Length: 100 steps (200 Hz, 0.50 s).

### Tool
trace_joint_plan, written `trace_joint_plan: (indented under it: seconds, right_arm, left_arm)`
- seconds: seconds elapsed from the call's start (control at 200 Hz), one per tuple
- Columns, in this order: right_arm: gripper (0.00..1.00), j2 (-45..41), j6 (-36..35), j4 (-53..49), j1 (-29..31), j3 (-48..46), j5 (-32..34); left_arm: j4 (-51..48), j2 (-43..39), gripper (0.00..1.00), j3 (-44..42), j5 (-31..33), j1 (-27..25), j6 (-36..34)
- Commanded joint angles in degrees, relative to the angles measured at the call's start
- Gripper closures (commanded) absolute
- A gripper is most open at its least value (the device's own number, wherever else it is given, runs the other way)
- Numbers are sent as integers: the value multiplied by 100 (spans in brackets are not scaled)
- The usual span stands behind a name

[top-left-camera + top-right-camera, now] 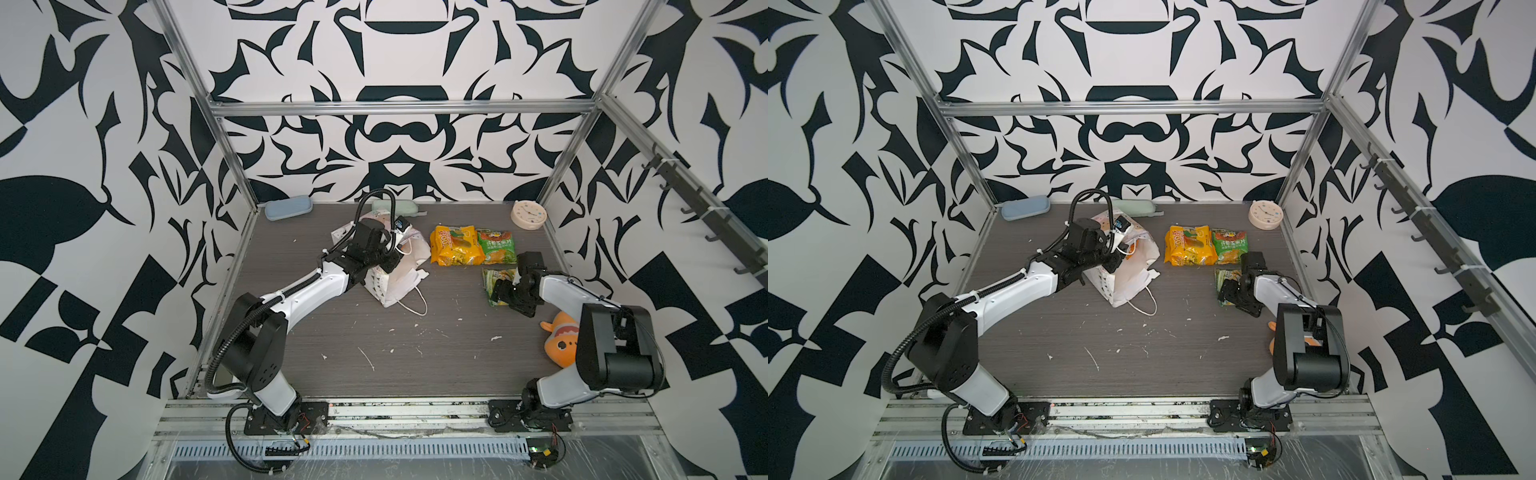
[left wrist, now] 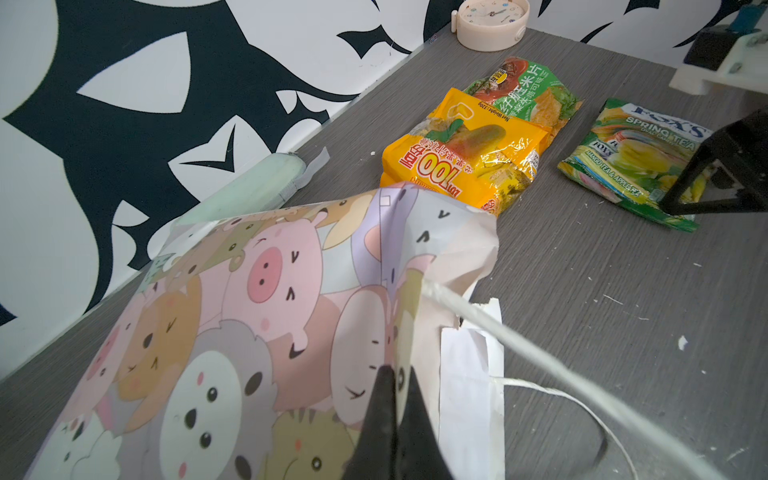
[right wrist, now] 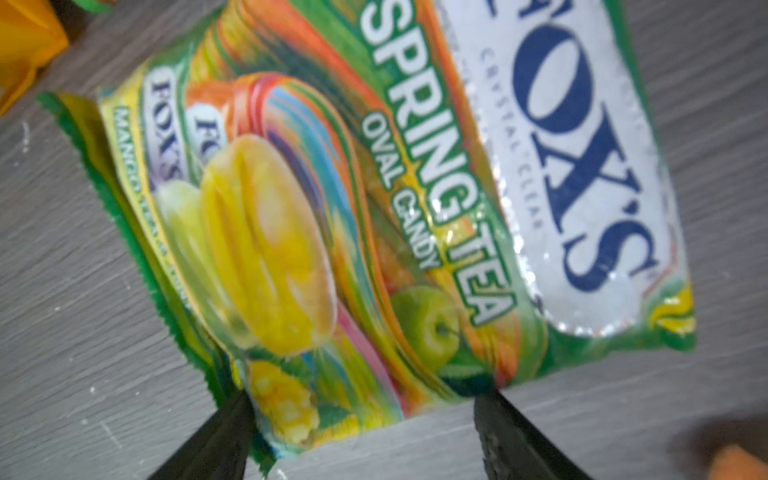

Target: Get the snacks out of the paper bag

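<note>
Because the left arm lies across it in both top views, I cannot see inside the white paper gift bag with pastel animal faces (image 1: 409, 255) (image 1: 1142, 266) (image 2: 257, 299). It sits well apart from the round cream clock (image 1: 528, 214) (image 2: 492, 20), crumpled on its side with the printed face up. Its mouth and white cord handle (image 1: 417, 305) (image 2: 519, 336) are turned toward the front right of the table. Creases make its long axis hard to read.

The left gripper (image 2: 397, 370) has its fingers pressed together on a fold of the bag's paper near the mouth.

Near the clock lies a large yellow-orange plastic packet with a fruit picture (image 1: 457, 245) (image 2: 461, 162). It partly covers a green plastic packet with white characters (image 1: 496, 245) (image 2: 528, 89).

Farther from the clock, a green FOX'S candy packet (image 1: 494, 278) (image 2: 636, 153) (image 3: 374, 208) lies flat, its long axis running toward the clock. Its end away from the clock is between the jaws of the right gripper (image 1: 505, 291) (image 3: 363, 395), which stand wide apart and grip nothing.

An orange plush toy (image 1: 561, 336) is half hidden behind the right arm.
</note>
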State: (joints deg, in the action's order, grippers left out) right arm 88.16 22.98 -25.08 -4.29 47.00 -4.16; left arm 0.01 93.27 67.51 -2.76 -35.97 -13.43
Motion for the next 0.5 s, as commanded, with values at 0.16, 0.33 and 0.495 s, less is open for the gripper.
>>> trace_joint_plan:
  seconds: [0.16,0.33,0.495]
  right_arm:
    - [22,242,-154,260,21,444,308]
    - [22,243,-167,210,16,529,322]
    - [18,3,-202,-24,16,687,346]
  left_arm:
    - [-28,-92,100,79,-45,2,60]
    - [-9,-92,100,92,-59,2,63]
    - [-16,-81,100,92,-58,2,59]
